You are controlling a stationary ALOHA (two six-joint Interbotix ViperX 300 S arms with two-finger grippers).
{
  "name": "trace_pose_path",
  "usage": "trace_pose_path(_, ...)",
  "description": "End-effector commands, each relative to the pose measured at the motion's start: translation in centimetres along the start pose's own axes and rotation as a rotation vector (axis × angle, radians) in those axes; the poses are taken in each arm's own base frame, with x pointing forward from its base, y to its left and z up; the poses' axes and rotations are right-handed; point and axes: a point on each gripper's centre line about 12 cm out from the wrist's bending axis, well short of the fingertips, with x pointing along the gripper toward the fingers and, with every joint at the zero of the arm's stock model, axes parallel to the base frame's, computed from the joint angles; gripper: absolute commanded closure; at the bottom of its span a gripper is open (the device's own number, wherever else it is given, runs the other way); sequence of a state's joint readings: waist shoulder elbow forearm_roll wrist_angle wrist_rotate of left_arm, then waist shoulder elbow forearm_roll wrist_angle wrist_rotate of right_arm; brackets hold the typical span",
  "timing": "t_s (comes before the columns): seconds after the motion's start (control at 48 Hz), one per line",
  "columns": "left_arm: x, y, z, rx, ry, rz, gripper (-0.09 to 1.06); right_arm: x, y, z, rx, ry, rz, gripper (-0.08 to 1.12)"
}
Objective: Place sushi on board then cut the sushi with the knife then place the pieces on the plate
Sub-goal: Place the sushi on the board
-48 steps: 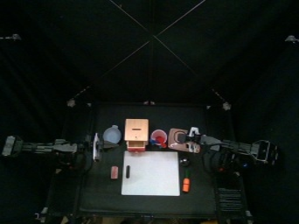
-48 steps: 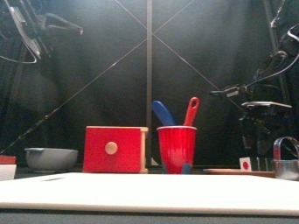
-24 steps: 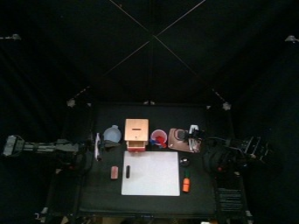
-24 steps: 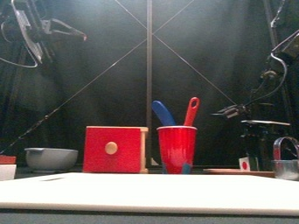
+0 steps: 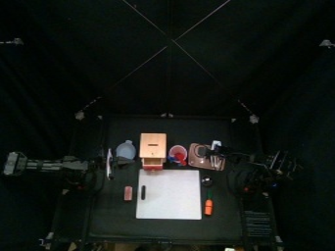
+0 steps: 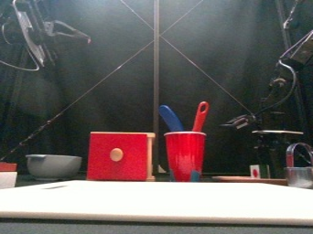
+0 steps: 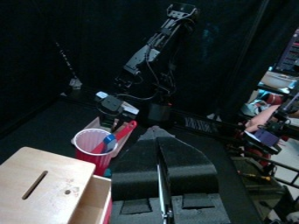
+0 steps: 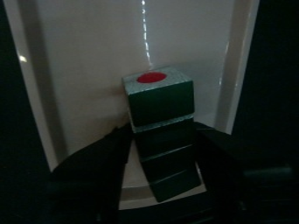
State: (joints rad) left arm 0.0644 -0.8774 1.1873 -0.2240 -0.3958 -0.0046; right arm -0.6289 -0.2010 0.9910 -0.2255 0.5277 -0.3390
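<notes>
the board (image 5: pixel 170 194) lies at the worktop's (image 5: pixel 105 211) front edge. behind it, toward the right edge, the sushi (image 8: pixel 158 101) lies on the tray (image 8: pixel 70 87); the right claw (image 8: pixel 162 149) straddles it, jaws spread, whether touching i cannot tell. the left claw (image 7: pixel 159 166), closed on nothing, hangs near the left edge. box (image 6: pixel 120 156) and cup (image 6: pixel 185 155) stand behind the board.

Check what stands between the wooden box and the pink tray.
The red cup, holding a blue knife and a red knife; the top view shows it between wooden box and pink tray.
</notes>
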Motion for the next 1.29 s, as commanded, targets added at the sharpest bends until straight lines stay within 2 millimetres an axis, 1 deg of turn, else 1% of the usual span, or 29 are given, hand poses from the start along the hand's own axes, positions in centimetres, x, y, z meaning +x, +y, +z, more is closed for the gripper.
trace_pose_path(0.021, 0.3, -0.1, 1.0, -0.006, -0.031, 0.002, 0.89, -1.5, -0.9, 1.1, 0.024, -0.058, -0.033, 0.43)
trace_pose_path(0.125, 0.3, -0.1, 0.9, -0.006, -0.031, 0.001, 0.89, -3.2, -1.3, 1.5, 0.058, -0.089, -0.043, 0.43)
trace_pose_path(0.271, 0.2, 0.0, 0.6, -0.005, -0.022, 0.002, 0.89, -6.8, -1.2, 2.4, 0.186, -0.163, 0.005, 0.44)
trace_pose_path(0.375, 0.2, -0.1, 0.7, -0.005, -0.025, 0.001, 0.89, -9.5, -0.6, 3.0, 0.304, -0.259, 0.082, 0.44)
trace_pose_path(0.438, 0.2, 0.0, 0.7, -0.005, -0.024, 0.003, 0.89, -10.7, -0.1, 3.2, 0.38, -0.29, 0.133, 0.44)
trace_pose_path(0.542, 0.1, 0.0, 0.4, -0.003, -0.013, 0.005, 0.89, -12.0, 1.1, 3.4, 0.538, -0.277, 0.223, 0.44)
trace_pose_path(0.583, 0.1, 0.1, 0.1, -0.001, -0.007, 0.006, 0.89, -12.3, 1.7, 3.6, 0.58, -0.259, 0.247, 0.44)
trace_pose_path(0.771, -0.2, 0.3, -0.6, -0.002, 0.014, 0.01, 0.89, -13.5, 5.8, 5.3, 0.718, -0.158, 0.296, 0.44)
trace_pose_path(0.917, -0.2, 0.3, -0.6, -0.001, 0.014, 0.009, 0.89, -14.1, 8.9, 6.5, 0.858, -0.12, 0.311, 0.44)
trace_pose_path(1.062, -0.2, 0.3, -0.8, 0.004, 0.017, 0.01, 0.89, -14.7, 11.9, 7.7, 0.96, -0.113, 0.316, 0.44)
trace_pose_path(1.167, -0.3, 0.5, -1.2, 0.001, 0.027, 0.016, 0.89, -15.1, 14.0, 9.4, 1.052, -0.124, 0.321, 0.44)
trace_pose_path(1.292, -0.4, 1.0, -1.2, -0.029, 0.021, 0.046, 0.89, -14.3, 15.9, 11.6, 1.124, -0.115, 0.306, 0.43)
